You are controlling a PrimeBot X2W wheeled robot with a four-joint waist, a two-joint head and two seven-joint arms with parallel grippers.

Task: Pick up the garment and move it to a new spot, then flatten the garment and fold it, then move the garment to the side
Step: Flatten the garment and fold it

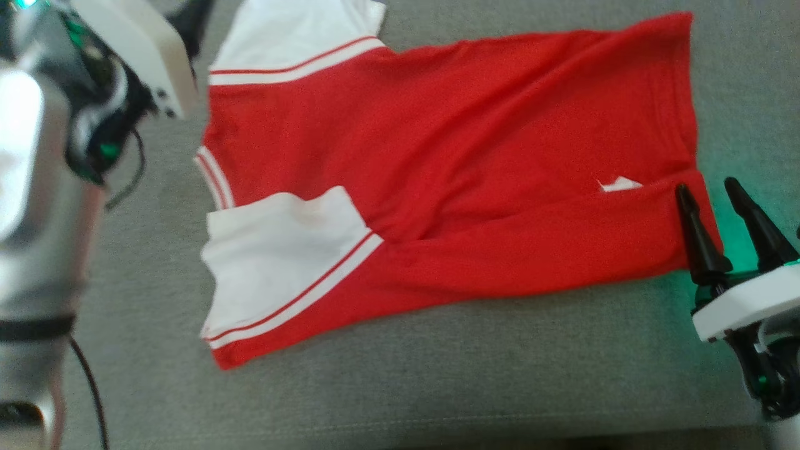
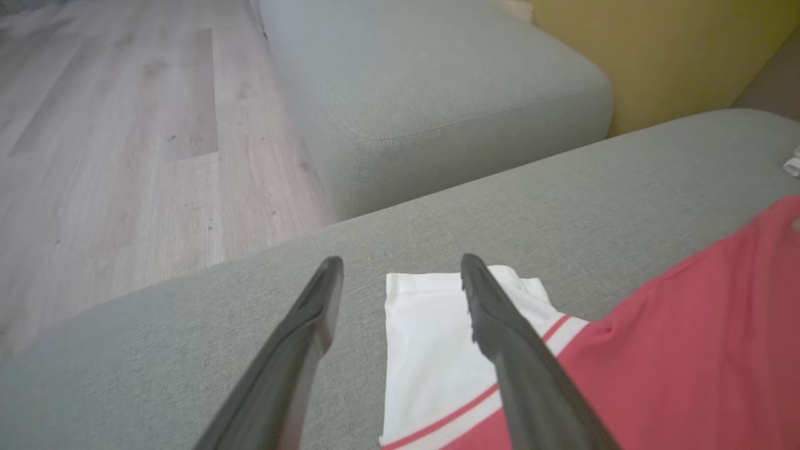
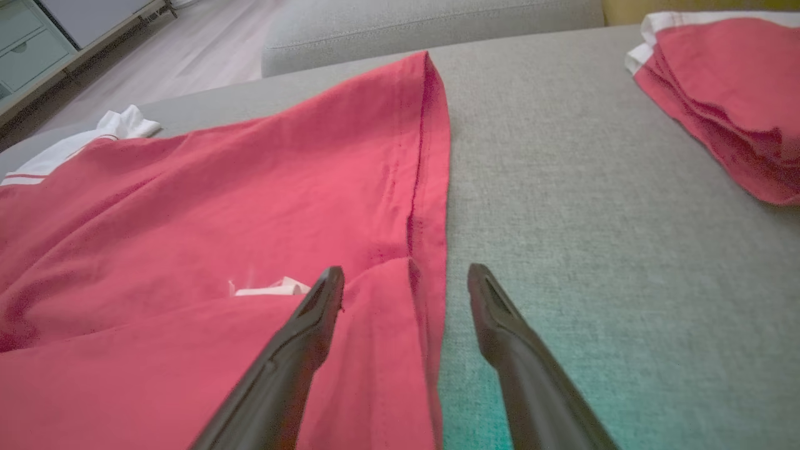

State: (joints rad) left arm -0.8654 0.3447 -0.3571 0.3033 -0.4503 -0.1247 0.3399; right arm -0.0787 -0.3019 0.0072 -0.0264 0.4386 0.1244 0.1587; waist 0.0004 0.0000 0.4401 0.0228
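The left end effector [image 2: 403, 261] by a white sleeve [image 2: 425, 337] and the right end effector [image 1: 706, 185] at the hem [image 1: 684, 94] both stand apart and empty over the shirt [image 1: 450, 156], which lies flat on the sofa [image 1: 437, 387], seemingly mid-fold, so the next move probably calls for fresh grips on both ends.

Surface: grey cushion [image 1: 437, 387]
Lying on it: red garment [image 1: 450, 156], spread out, hem at right gripper [image 1: 707, 185]
Also: folded red pile [image 3: 725, 81], well beyond that gripper
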